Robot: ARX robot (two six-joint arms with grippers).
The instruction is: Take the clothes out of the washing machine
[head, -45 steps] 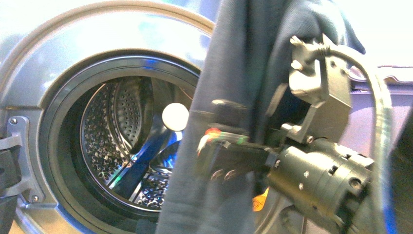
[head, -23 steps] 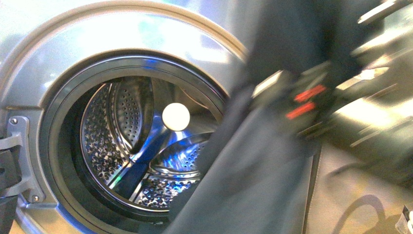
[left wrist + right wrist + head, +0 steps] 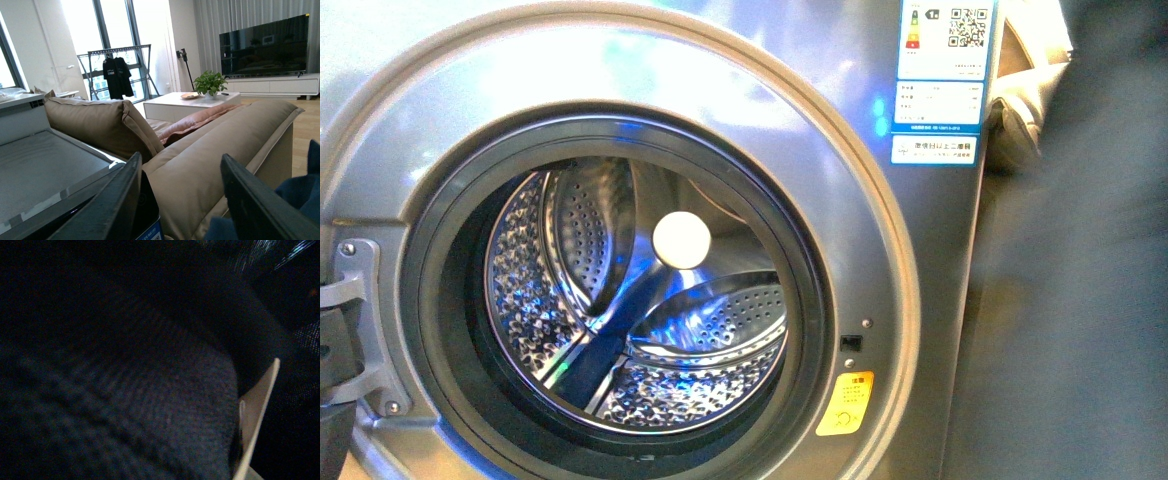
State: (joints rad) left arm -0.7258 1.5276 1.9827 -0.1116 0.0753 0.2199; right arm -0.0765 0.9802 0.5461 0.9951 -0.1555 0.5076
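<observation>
The washing machine (image 3: 620, 60) fills the front view, its round porthole uncovered and the perforated steel drum (image 3: 650, 300) showing bare metal. The clothes (image 3: 1090, 260) are a dark, blurred mass hanging at the right edge, beside the machine's side. In the right wrist view dark navy knit clothes (image 3: 130, 405) cover nearly the whole picture; my right gripper is shut on them and its fingers are hidden under the fabric. My left gripper (image 3: 181, 161) is open, with only the sofa behind its gap. A bit of blue cloth (image 3: 300, 192) shows past one finger.
A beige sofa (image 3: 200, 150) stands right beside the machine's grey top (image 3: 45, 160). A blue-white label (image 3: 940, 80) and an orange sticker (image 3: 847, 403) mark the machine's front. The door hinge (image 3: 350, 300) sits at the left edge. Beyond are a white coffee table (image 3: 185, 102) and a TV (image 3: 265, 45).
The right arm and the hanging garment have swept rightward off the porthole. The arm has left the front view, and the drum and label now show fully.
</observation>
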